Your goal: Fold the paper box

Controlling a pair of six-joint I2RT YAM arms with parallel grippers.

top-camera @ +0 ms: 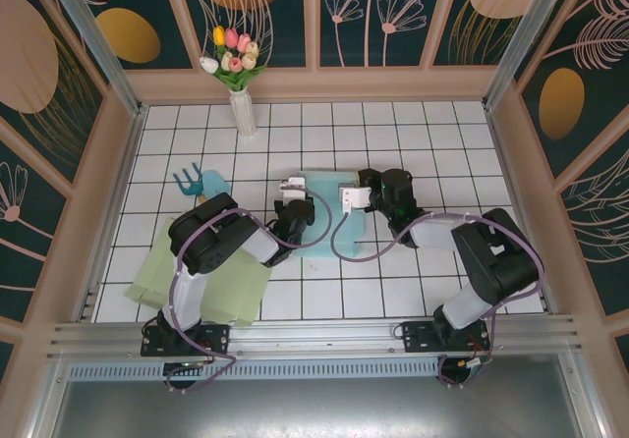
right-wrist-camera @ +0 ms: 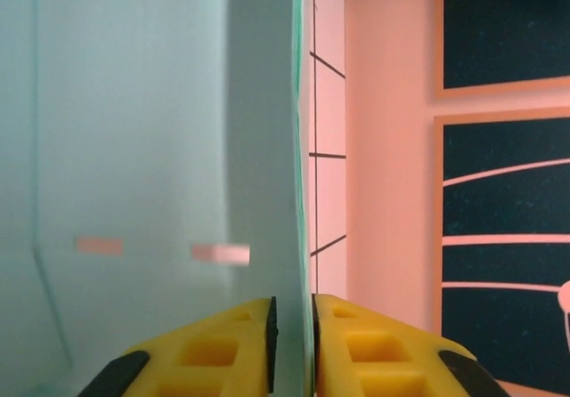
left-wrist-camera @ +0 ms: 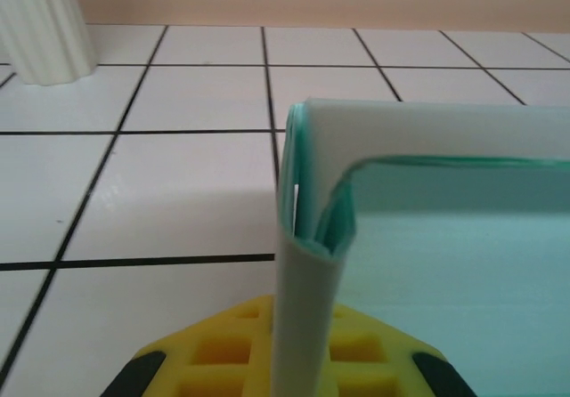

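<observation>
To hold the paper box's [top-camera: 321, 178] walls upright for folding, the left claw [top-camera: 297, 191] is pinching one while the right claw [right-wrist-camera: 292, 326] is straddling the opposite one, grip unclear.

- white tiled bench [top-camera: 442, 143]
- white vase [top-camera: 242, 114] of tulips stands near the far edge
- teal paper box [top-camera: 322, 254] sits mid-bench
- pale green sheets [top-camera: 157, 271] lie flat, near left
- light blue sheet [top-camera: 218, 185] sits behind those

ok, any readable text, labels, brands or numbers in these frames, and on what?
None readable in any view.
The paper box is plain teal, the green sheets are blank, the vase is unmarked, and the wall panels carry only flower and leaf patterns.
</observation>
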